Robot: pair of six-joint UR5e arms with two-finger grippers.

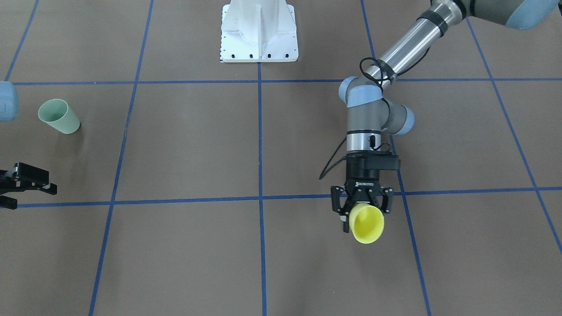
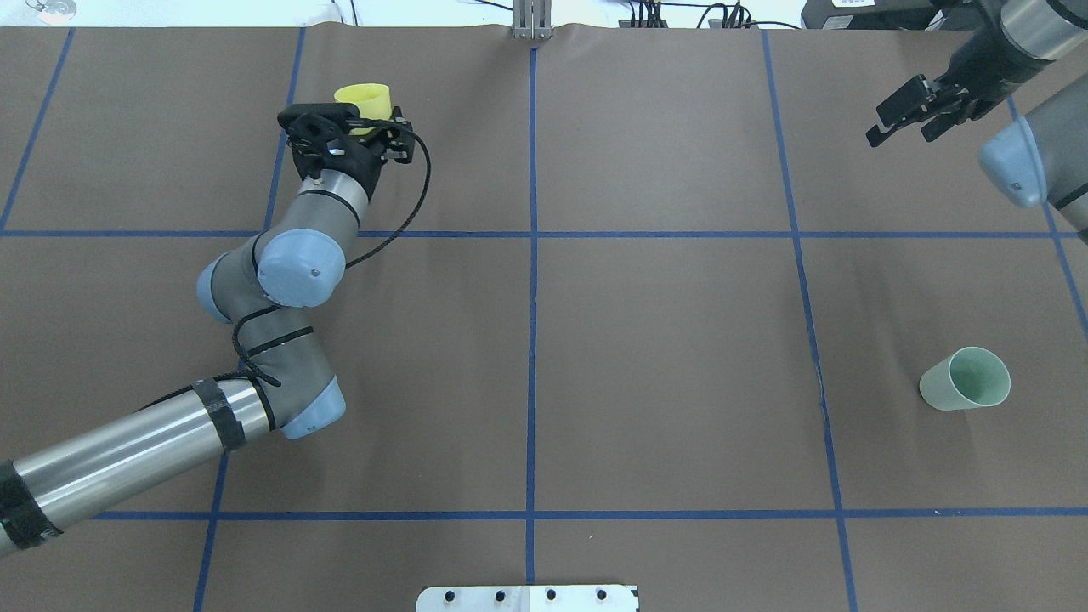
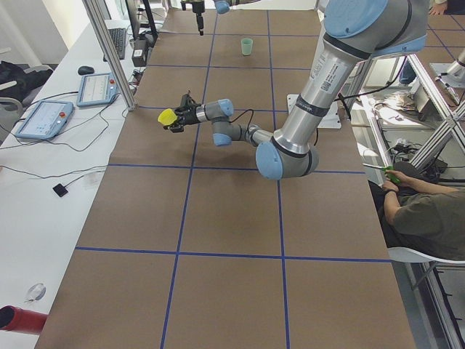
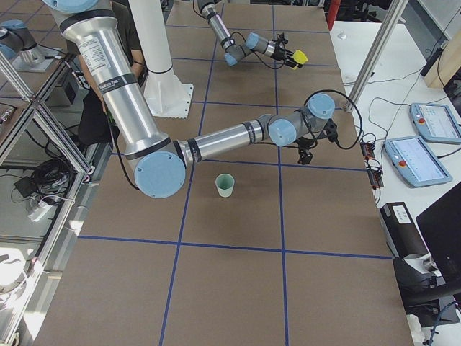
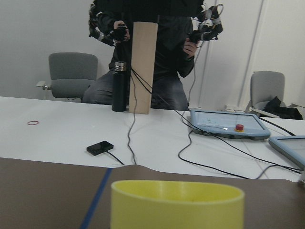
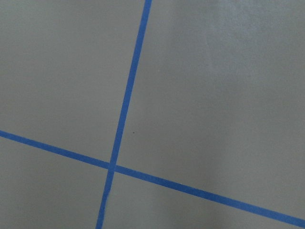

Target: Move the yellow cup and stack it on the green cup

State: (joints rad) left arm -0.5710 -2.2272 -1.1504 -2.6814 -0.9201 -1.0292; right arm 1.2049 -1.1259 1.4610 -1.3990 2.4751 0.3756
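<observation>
My left gripper [image 1: 363, 211] is shut on the yellow cup [image 1: 368, 224] and holds it on its side, a little above the table, mouth pointing away from the robot. The cup also shows in the overhead view [image 2: 363, 99] and fills the bottom of the left wrist view [image 5: 176, 205]. The green cup [image 1: 59, 116] stands upright on the table on my right side, also in the overhead view [image 2: 966, 379]. My right gripper [image 2: 901, 123] is open and empty, well beyond the green cup, and hangs over bare table.
The table is brown with a blue tape grid. The white robot base plate [image 1: 259, 30] sits at the robot's side. Beyond the far edge are a white bench with tablets [image 5: 228, 125], cables and a seated person [image 5: 152, 52].
</observation>
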